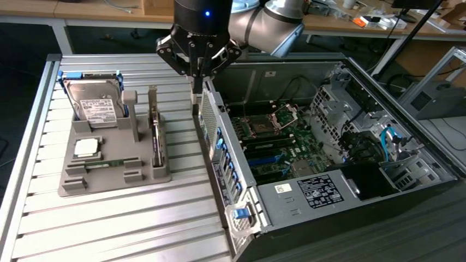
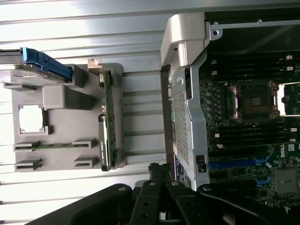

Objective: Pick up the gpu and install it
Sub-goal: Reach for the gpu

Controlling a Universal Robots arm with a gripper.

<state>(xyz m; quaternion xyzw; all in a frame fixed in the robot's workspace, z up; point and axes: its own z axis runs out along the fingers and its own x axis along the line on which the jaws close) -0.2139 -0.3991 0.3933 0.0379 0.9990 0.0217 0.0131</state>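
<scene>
The gpu (image 1: 154, 134) is a thin green-brown card standing on edge in a slot of the grey holder (image 1: 109, 183), on the side nearest the computer case. In the wrist view the gpu (image 2: 108, 123) appears edge-on, with its metal bracket end toward the hard drive side of the holder (image 2: 61, 96). My gripper (image 1: 196, 87) hangs above the rear corner of the open case, to the exterior view's right of the gpu and apart from it. Its fingers (image 2: 158, 171) are shut together with nothing between them.
The holder also carries a silver hard drive (image 1: 95, 103), a square processor chip (image 1: 86, 146) and a narrow memory stick (image 1: 109, 162). The open computer case (image 1: 320, 147) lies on its side with the motherboard (image 2: 248, 126) exposed. The slatted metal table (image 1: 131, 229) is bare in front.
</scene>
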